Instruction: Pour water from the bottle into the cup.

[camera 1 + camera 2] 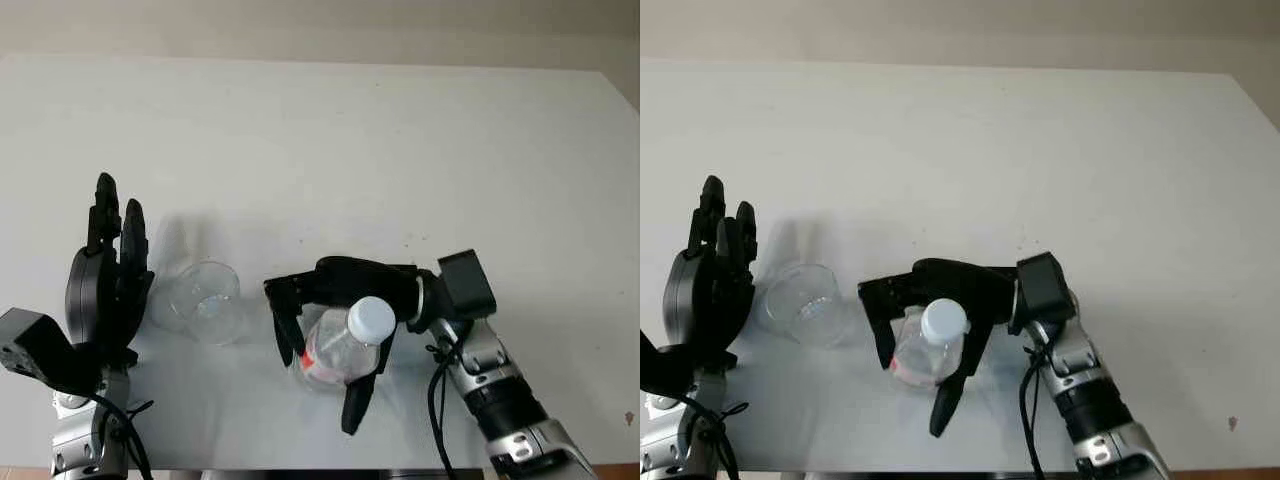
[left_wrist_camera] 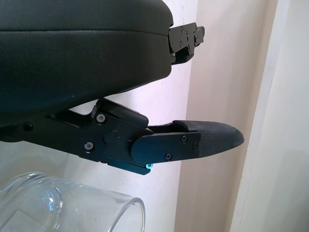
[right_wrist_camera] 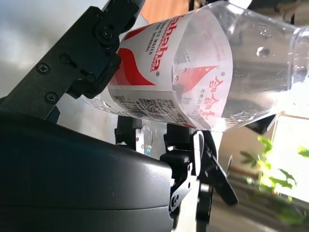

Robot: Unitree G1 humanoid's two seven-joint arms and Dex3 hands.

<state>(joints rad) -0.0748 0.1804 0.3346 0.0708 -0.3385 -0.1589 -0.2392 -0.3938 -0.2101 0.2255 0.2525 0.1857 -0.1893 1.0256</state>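
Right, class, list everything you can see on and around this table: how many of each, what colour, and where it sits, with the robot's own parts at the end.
Table: one, white, spanning the scene.
Cup: one, clear, upright on the table near its front edge, just beside the left hand.
Bottle: one, clear plastic with a white cap and a red and white label, to the right of the cup, held by the right hand.
Left hand: one, black, open, next to the cup on its left side.
Right hand: one, black, fingers closed around the bottle.
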